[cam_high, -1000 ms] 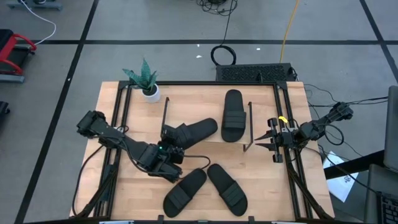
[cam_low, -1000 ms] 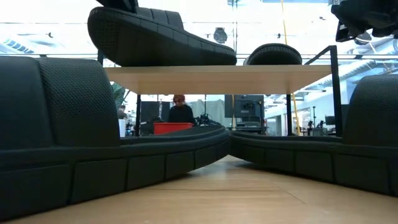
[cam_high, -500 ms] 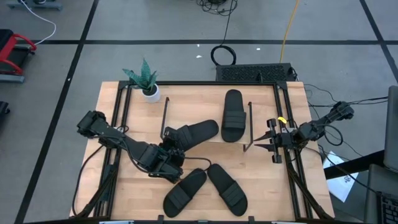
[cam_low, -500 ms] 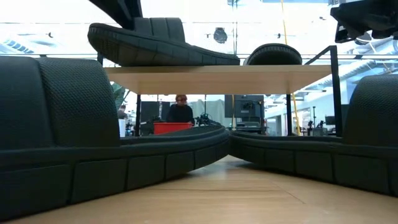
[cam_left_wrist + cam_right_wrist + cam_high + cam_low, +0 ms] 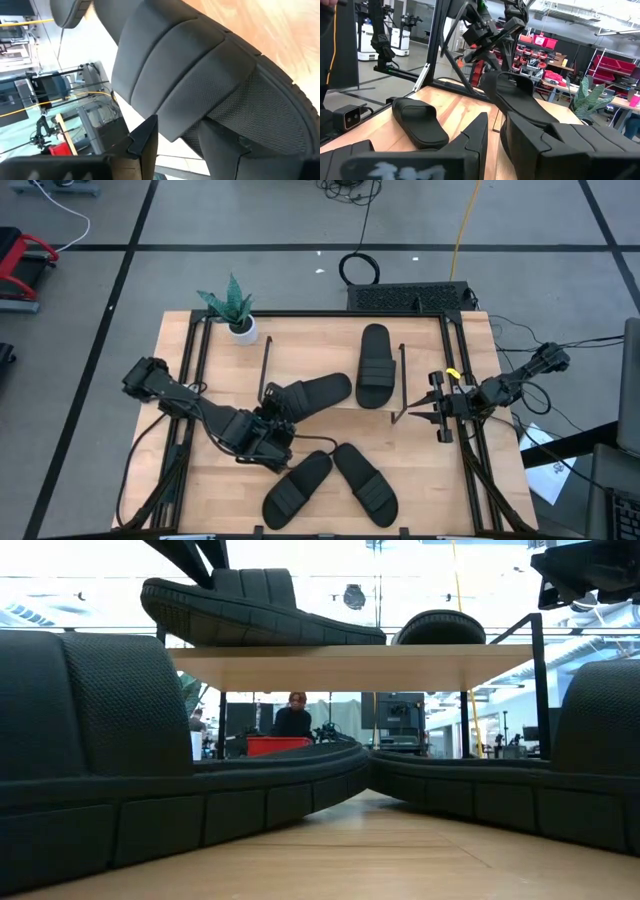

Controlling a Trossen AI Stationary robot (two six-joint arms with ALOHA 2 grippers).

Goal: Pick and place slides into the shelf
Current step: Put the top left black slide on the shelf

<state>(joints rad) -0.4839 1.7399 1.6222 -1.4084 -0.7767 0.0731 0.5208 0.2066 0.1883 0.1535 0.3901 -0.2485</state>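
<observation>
The shelf's light top board (image 5: 330,415) (image 5: 350,665) spans thin black wire frames. One black slide (image 5: 374,365) (image 5: 440,628) lies on it near the right end. A second slide (image 5: 312,394) (image 5: 260,610) lies slantwise on the board's left part, sole down, with my left gripper (image 5: 272,418) part open at its strap end. Two more slides (image 5: 297,487) (image 5: 365,483) rest on the tabletop near the near edge and fill the low view's foreground. My right gripper (image 5: 428,406) (image 5: 492,135) is open, hovering just off the shelf's right frame. My left gripper has let go of the slanted slide at the side of its ribbed strap (image 5: 175,127). One finger (image 5: 220,145) reaches under the strap and the other (image 5: 145,142) stands outside it. The fingers slant in from the table's near left. The slide's sole lies level on the shelf's top board.
A potted plant (image 5: 237,312) stands at the table's far left corner. A black box (image 5: 410,297) sits past the far edge. Cables trail from both arms. Beyond the table, a person (image 5: 292,718) sits behind a red bin. Bare wood shows on the table's left part.
The released slide has come down and levelled out: a second ago it hung tilted above the shelf's board, now its sole lies flat on it. My left gripper stayed nearly in place and opened partway. My right arm kept still.
</observation>
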